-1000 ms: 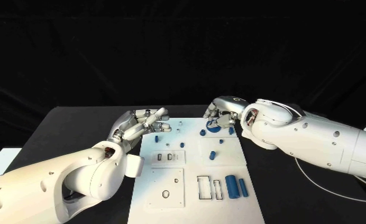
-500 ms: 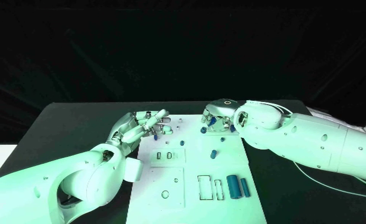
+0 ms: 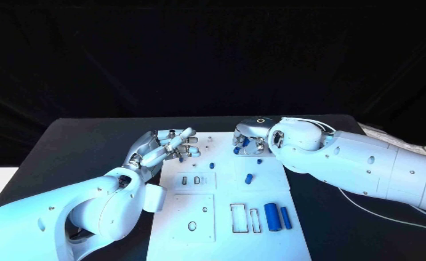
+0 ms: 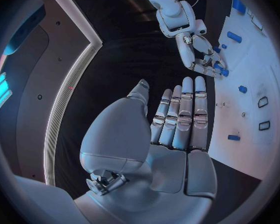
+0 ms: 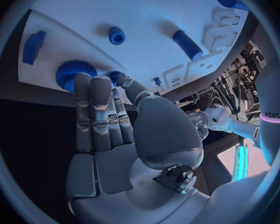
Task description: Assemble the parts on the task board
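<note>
The white task board (image 3: 266,181) lies in the middle of the black table. My right hand (image 3: 249,138) is at its far edge. Its fingers (image 5: 93,92) lie on a large blue gear (image 5: 67,73), and the thumb sits beside a small blue gear (image 5: 117,76). I cannot tell whether it grips either. My left hand (image 3: 168,144) hovers over the board's far left corner, fingers (image 4: 180,109) straight and holding nothing. Loose blue parts lie on the board: a short piece (image 3: 249,179), a small peg (image 3: 212,165) and two cylinders (image 3: 271,216) near the front right.
Near the right hand, the board (image 5: 146,10) carries a blue peg (image 5: 117,35), a blue cylinder (image 5: 187,45) and a blue block (image 5: 34,47). Cut-out slots (image 3: 191,181) and a rectangular frame (image 3: 238,218) mark the board's nearer half. Black table (image 3: 80,144) surrounds it.
My right hand has shifted slightly left and settled over the large gear, hiding more of it. The left hand has barely moved.
</note>
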You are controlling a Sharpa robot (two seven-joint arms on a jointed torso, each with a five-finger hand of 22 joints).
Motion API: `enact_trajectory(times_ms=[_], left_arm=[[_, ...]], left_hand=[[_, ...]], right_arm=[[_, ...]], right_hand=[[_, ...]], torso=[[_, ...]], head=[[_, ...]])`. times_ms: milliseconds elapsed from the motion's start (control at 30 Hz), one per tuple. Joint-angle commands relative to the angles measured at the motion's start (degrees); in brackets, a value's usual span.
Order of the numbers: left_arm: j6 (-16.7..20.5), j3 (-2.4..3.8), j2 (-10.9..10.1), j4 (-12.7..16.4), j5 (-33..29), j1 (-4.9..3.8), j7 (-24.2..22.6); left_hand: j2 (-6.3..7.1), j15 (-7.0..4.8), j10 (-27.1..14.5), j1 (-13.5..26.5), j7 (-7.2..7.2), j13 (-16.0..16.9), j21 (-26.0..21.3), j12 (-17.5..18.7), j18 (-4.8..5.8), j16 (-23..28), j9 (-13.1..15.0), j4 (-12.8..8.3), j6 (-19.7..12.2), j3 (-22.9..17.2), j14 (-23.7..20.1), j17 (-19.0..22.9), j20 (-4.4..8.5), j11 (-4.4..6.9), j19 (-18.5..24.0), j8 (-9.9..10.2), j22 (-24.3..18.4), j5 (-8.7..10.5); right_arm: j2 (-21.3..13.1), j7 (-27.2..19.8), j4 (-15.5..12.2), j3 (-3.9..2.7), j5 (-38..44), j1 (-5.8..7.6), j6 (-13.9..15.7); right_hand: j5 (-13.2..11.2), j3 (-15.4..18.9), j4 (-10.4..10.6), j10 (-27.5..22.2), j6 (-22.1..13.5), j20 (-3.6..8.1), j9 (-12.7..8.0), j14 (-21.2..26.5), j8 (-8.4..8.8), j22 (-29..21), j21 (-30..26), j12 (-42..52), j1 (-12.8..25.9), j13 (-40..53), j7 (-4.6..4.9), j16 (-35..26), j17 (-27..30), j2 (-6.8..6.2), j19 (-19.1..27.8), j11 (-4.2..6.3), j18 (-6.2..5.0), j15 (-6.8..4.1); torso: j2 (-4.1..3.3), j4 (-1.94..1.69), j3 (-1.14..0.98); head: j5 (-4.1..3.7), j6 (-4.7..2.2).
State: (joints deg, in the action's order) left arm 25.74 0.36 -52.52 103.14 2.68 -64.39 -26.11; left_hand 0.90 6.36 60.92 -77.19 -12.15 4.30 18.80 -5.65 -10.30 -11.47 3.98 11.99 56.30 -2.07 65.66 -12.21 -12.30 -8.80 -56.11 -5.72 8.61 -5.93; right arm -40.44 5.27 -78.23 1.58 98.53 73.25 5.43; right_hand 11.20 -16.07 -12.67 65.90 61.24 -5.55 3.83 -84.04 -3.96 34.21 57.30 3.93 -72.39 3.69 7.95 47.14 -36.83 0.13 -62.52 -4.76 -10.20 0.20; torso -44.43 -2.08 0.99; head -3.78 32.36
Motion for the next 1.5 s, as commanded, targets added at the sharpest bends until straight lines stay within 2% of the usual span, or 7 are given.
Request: enact_trajectory(times_ms=[33, 633, 700, 867, 1100, 1333, 1500], left_arm=[[-1.10, 0.07, 0.01, 0.18, 0.32, -0.09, -0.14], [-1.06, 0.08, -0.09, 0.19, 0.32, -0.16, 0.08], [-1.06, 0.08, -0.09, 0.18, 0.32, -0.17, 0.10], [-1.10, 0.08, -0.08, 0.08, 0.32, -0.18, 0.19], [-1.16, 0.08, -0.08, -0.10, 0.32, -0.19, 0.22], [-1.30, 0.08, 0.05, -0.22, 0.32, -0.19, 0.26], [-1.35, 0.08, -0.04, -0.13, 0.32, -0.20, 0.29]], left_hand=[[-0.33, -0.11, 0.07, -0.02, -0.30, -0.02, 0.10, 0.20, -0.05, 0.36, -0.09, -0.43, 0.02, -0.01, -0.44, -0.06, -0.06, -0.46, -0.30, 0.13, 0.01, 0.35], [-0.34, -0.08, 0.01, -0.22, -0.36, -0.02, 0.09, 0.35, -0.05, 0.45, -0.09, -0.66, -0.02, -0.01, -0.45, -0.18, -0.09, -0.52, -0.28, 0.26, 0.00, 0.32], [-0.34, -0.08, 0.01, -0.22, -0.36, -0.02, 0.09, 0.35, -0.05, 0.45, -0.09, -0.66, -0.02, -0.01, -0.45, -0.18, -0.09, -0.52, -0.28, 0.26, 0.00, 0.32], [-0.37, -0.07, 0.01, -0.31, -0.37, -0.02, 0.09, 0.39, -0.05, 0.47, -0.09, -0.75, -0.02, -0.04, -0.44, -0.22, -0.10, -0.52, -0.28, 0.29, 0.00, 0.31], [-0.42, -0.07, 0.02, -0.40, -0.37, -0.02, 0.09, 0.43, -0.06, 0.49, -0.08, -0.85, -0.01, -0.07, -0.43, -0.27, -0.10, -0.52, -0.29, 0.33, 0.00, 0.31], [-0.46, -0.07, 0.03, -0.48, -0.37, -0.01, 0.09, 0.46, -0.06, 0.51, -0.08, -0.92, 0.01, -0.09, -0.42, -0.31, -0.10, -0.52, -0.29, 0.35, 0.00, 0.30], [-0.46, -0.07, 0.03, -0.48, -0.37, -0.01, 0.09, 0.46, -0.06, 0.51, -0.08, -0.92, 0.01, -0.09, -0.42, -0.31, -0.10, -0.52, -0.29, 0.35, 0.00, 0.30]], right_arm=[[0.31, -0.59, 0.31, 0.00, 1.19, -0.04, -1.81], [1.20, -1.12, 1.32, 0.02, 1.16, -0.15, -2.31], [1.20, -0.98, 1.36, 0.02, 1.16, -0.15, -1.36], [0.91, -0.30, 0.83, 0.01, 0.71, -0.16, 4.84], [0.79, 1.07, -0.57, -0.19, -0.83, -0.15, 12.03], [2.98, 2.55, 1.12, -0.32, -1.18, -0.08, 14.20], [5.01, 3.12, 2.75, -0.34, -1.23, -0.05, 14.84]], right_hand=[[-0.16, -0.66, 0.18, 0.34, 0.70, -0.04, 0.04, -0.73, 0.11, 1.01, 0.86, -0.16, 0.06, -0.07, 0.03, 1.17, -1.14, -0.29, -0.58, 0.08, 0.50, -0.54], [-1.47, -4.05, 2.40, 3.11, 3.71, 0.20, 0.41, -1.29, -0.53, 9.17, 7.33, 0.22, 0.09, 0.03, -0.55, 9.49, -9.18, 0.59, -3.27, 0.73, 1.60, -1.00], [-1.78, -4.43, 2.74, 3.45, 4.05, 0.25, 0.47, -1.27, -0.59, 9.64, 7.74, 0.22, 0.09, 0.04, -0.62, 9.96, -9.58, 0.80, -3.39, 0.82, 1.66, -1.06], [-3.57, -6.21, 3.96, 4.28, 4.81, 0.37, 0.63, -1.22, -0.67, 11.49, 9.18, 0.11, -0.14, 0.02, -0.66, 11.52, -10.93, 1.83, -4.01, 0.95, 1.93, -1.18], [-3.76, -8.06, 4.68, 4.63, 5.12, 0.39, 0.77, -1.14, -0.54, 13.16, 10.51, -0.13, -0.44, -0.02, -0.55, 12.84, -11.98, 1.39, -4.55, 0.94, 2.17, -1.15], [-4.42, -8.99, 5.84, 4.41, 5.01, 0.28, 0.81, -0.90, -0.29, 13.49, 10.91, -0.28, 0.12, -0.05, -0.46, 13.26, -12.08, 0.67, -4.37, 0.82, 2.19, -1.02], [-4.78, -9.33, 6.33, 4.26, 4.94, 0.23, 0.82, -0.82, -0.18, 13.63, 11.08, -0.31, 0.30, -0.06, -0.44, 13.51, -12.21, 0.20, -4.29, 0.78, 2.20, -0.97]], torso=[[-0.24, -0.07, -0.08], [-0.52, -0.07, -0.16], [-0.52, -0.07, -0.17], [-0.56, -0.29, -0.14], [-0.71, -0.62, -0.10], [-0.79, -0.88, -0.01], [-1.09, -1.27, 0.07]], head=[[0.07, 0.07], [0.12, 0.46], [0.12, 0.48], [-0.10, 0.29], [-0.14, -0.08], [-0.20, 0.02], [-0.21, -0.15]])
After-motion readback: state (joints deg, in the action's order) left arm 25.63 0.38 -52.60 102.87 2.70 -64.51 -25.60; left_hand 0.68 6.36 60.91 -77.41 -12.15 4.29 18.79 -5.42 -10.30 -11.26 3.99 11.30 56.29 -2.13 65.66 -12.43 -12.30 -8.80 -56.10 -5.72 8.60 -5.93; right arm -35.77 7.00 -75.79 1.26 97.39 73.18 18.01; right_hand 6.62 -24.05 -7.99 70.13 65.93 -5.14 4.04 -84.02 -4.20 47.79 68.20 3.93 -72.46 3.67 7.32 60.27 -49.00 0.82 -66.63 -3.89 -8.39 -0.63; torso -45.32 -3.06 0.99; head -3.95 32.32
